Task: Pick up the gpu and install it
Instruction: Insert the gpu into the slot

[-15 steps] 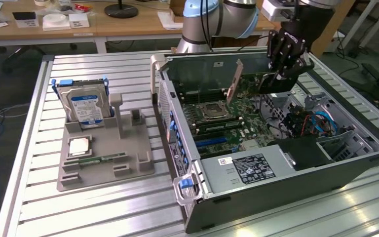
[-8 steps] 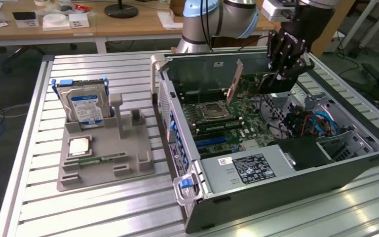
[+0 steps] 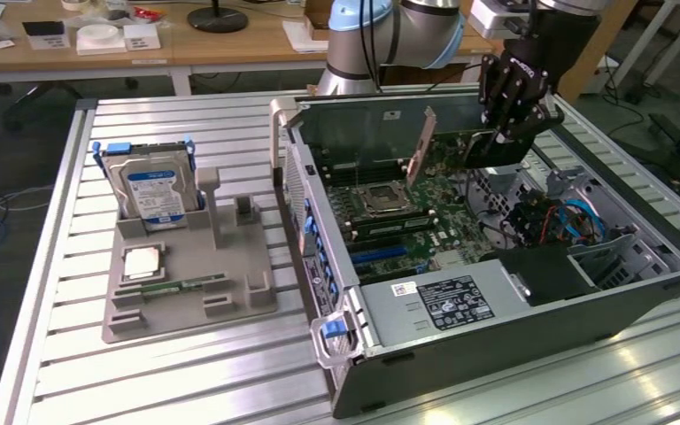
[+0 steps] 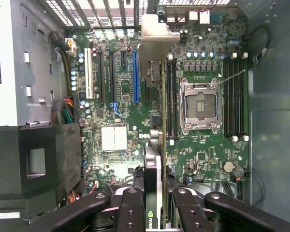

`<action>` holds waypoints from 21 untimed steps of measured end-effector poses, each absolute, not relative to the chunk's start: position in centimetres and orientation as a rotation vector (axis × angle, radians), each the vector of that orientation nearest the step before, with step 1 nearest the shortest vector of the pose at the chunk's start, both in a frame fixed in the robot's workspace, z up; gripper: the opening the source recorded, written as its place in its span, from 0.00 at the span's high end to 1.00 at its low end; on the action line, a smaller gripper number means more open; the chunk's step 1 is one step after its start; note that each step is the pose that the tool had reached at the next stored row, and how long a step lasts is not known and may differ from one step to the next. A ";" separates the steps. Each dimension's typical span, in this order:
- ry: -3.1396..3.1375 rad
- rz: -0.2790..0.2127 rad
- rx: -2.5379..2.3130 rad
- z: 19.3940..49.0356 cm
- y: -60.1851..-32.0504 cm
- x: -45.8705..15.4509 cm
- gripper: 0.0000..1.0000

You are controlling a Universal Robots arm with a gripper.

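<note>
My gripper point(image 3: 508, 133) hangs over the open computer case point(image 3: 623, 292), shut on the gpu. In the exterior view the gpu point(image 3: 418, 150) stands upright above the motherboard point(image 3: 435, 230), its black side and pale metal end showing. In the wrist view the gpu point(image 4: 153, 169) is seen edge-on, clamped between my black fingers point(image 4: 130, 208). Its metal bracket point(image 4: 154, 34) points toward the case's vented rear wall. The card's edge runs parallel to the long blue slot point(image 4: 136, 77), between that slot and the memory slots point(image 4: 170, 96). I cannot tell whether it touches the board.
A grey holder point(image 3: 187, 301) on the slatted metal table at the exterior view's left carries a blue-labelled hard drive point(image 3: 151, 186), a square chip point(image 3: 142, 261) and a green memory stick point(image 3: 181, 285). Inside the case are the empty CPU socket point(image 4: 200, 104), a power supply point(image 3: 459, 301) and cables point(image 3: 552, 221).
</note>
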State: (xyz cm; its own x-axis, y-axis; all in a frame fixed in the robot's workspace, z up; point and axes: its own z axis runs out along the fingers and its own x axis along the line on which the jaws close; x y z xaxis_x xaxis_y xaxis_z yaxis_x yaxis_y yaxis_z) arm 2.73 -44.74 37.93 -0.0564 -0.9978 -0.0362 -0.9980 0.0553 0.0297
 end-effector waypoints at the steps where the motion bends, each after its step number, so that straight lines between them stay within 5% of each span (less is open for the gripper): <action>1: 2.278 0.073 -2.154 37.9 -44.7 2.7 0.73; 21: 2.277 0.074 -2.153 37.7 -45.1 2.7 0.73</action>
State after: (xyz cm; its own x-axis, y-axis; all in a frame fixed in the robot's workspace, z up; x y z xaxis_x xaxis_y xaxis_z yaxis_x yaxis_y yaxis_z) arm 2.66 -45.12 37.68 -0.0562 -0.9977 -0.0377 -0.9980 0.0551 0.0298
